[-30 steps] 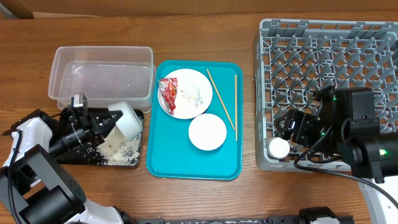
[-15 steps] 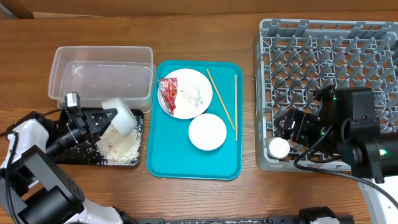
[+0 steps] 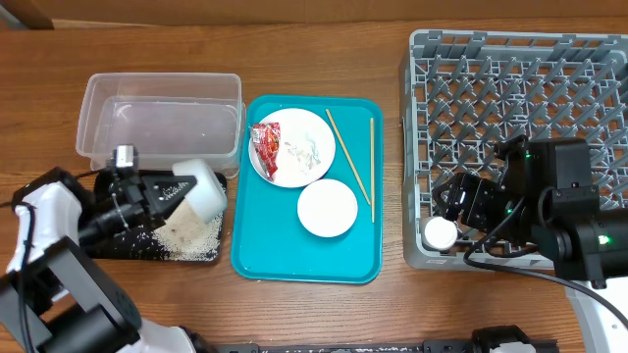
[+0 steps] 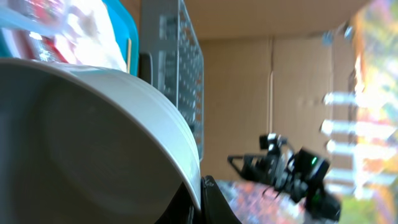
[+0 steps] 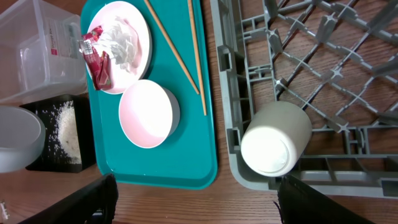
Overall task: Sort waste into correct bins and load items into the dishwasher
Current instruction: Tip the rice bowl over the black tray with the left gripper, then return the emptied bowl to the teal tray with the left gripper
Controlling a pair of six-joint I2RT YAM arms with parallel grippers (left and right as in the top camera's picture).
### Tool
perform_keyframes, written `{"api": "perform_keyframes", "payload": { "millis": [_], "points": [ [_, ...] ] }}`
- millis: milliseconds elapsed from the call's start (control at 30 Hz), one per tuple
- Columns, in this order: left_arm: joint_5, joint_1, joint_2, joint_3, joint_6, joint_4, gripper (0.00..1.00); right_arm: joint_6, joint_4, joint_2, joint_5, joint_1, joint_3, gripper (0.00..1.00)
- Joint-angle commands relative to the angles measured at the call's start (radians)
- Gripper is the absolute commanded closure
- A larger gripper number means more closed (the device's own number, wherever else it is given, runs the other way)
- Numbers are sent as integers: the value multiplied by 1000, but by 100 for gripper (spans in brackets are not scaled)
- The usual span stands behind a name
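Observation:
My left gripper (image 3: pixel 165 192) is shut on the rim of a white bowl (image 3: pixel 200 186), held tipped on its side over the black tray (image 3: pixel 110 245). Loose rice (image 3: pixel 191 233) lies in that tray below the bowl. In the left wrist view the bowl (image 4: pixel 93 137) fills the lower left of the picture, its rim pinched at my fingertips (image 4: pixel 208 196). The plate (image 3: pixel 314 126) on the teal tray (image 3: pixel 304 263) carries the red wrapper (image 3: pixel 266 145) and the tissue (image 3: pixel 302 150). A second bowl (image 3: pixel 327 208) and two chopsticks (image 3: pixel 348 157) lie beside it. My right gripper (image 5: pixel 202 208) stands open near the dish rack's (image 3: pixel 510 78) front left corner, where a cup (image 5: pixel 277 137) lies.
The clear tub (image 3: pixel 162 78) stands behind the black tray, left of the teal tray. The rack's upright pegs fill the right side of the table. Bare wood runs along the front edge (image 5: pixel 186 205).
The left gripper swung the tipped bowl a little left and back to the right, and more rice lies in the black tray. The right arm has not moved.

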Motion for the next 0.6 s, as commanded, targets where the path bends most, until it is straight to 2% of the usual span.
{"api": "perform_keyframes", "payload": {
  "millis": [0,100,200,367,467,567],
  "points": [
    [-58,-74,-92,40,46,3,96,-3,1,-5,-2,6,14,15],
    [-143,-157,-145,53,-66,68,96,-3,0,-5,-1,6,14,15],
    [-303,-266,-200,53,-273,182,96,-3,1,-5,-2,6,14,15],
    [-702,-541,-268,53,-646,364,96,-3,1,-5,-2,6,14,15],
    [-1052,-764,-269,50,-891,437,96,-3,1,-5,-2,6,14,15],
    [-1259,-952,-258,37,-1052,500,96,-3,1,-5,-1,6,14,15]
  ]
}}
